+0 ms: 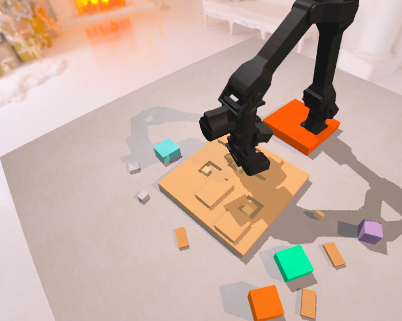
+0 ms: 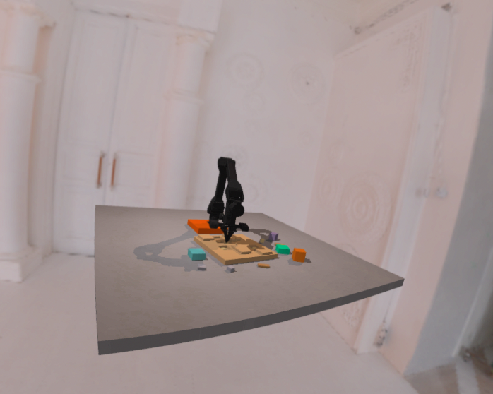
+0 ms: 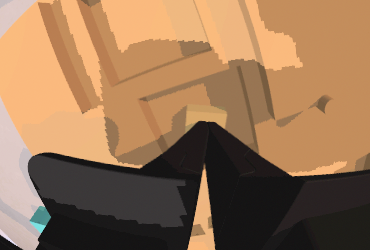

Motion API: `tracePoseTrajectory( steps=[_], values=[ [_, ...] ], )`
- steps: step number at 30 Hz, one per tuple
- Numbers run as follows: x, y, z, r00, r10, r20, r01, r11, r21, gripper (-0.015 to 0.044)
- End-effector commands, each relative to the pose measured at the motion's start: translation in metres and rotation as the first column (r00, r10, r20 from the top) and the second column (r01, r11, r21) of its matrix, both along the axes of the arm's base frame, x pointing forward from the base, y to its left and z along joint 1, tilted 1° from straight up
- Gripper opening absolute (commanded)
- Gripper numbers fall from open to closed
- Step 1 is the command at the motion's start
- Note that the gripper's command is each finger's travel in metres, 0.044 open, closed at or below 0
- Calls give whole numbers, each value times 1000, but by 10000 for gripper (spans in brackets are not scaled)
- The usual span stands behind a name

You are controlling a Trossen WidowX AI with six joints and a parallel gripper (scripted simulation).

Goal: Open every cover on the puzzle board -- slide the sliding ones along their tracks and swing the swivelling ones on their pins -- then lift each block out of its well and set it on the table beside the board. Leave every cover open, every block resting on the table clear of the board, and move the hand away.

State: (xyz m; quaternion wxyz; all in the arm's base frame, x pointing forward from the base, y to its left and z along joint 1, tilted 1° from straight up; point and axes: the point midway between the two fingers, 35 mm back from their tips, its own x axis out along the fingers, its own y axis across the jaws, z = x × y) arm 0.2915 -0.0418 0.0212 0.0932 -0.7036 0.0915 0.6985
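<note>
The tan puzzle board [image 1: 177,183] [image 2: 236,252] [image 3: 313,26] lies in the middle of the table. My gripper [image 1: 251,169] [image 2: 227,241] [image 3: 205,130] is shut and empty, its tips low over the back part of the board. In the wrist view a small tan block [image 3: 198,115] sits in a well just beyond the tips. Two more wells stand uncovered, each with a small tan block [image 1: 206,170] [image 1: 247,209] inside. Two square covers [image 1: 213,193] [image 1: 230,226] lie slid aside next to them. One small tan block [image 1: 318,214] rests on the table right of the board.
The arm stands on a red-orange base [image 1: 291,127] behind the board. A cyan block [image 1: 166,150] and two small grey cubes [image 1: 134,167] [image 1: 143,195] lie to the left. A purple cube [image 1: 370,230], a green block [image 1: 293,262], an orange block [image 1: 265,302] and flat tan pieces [image 1: 181,237] [image 1: 333,253] lie in front.
</note>
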Motion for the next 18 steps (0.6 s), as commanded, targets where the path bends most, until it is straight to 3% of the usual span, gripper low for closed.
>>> tracePoseTrajectory(
  steps=[1, 18],
  values=[
    [-2, 0, -1, 1000, 4, -6, -4, 1000, -3, 0],
    [0, 0, 1, 1000, 0, 0, 0, 1000, 0, 0]
  ],
)
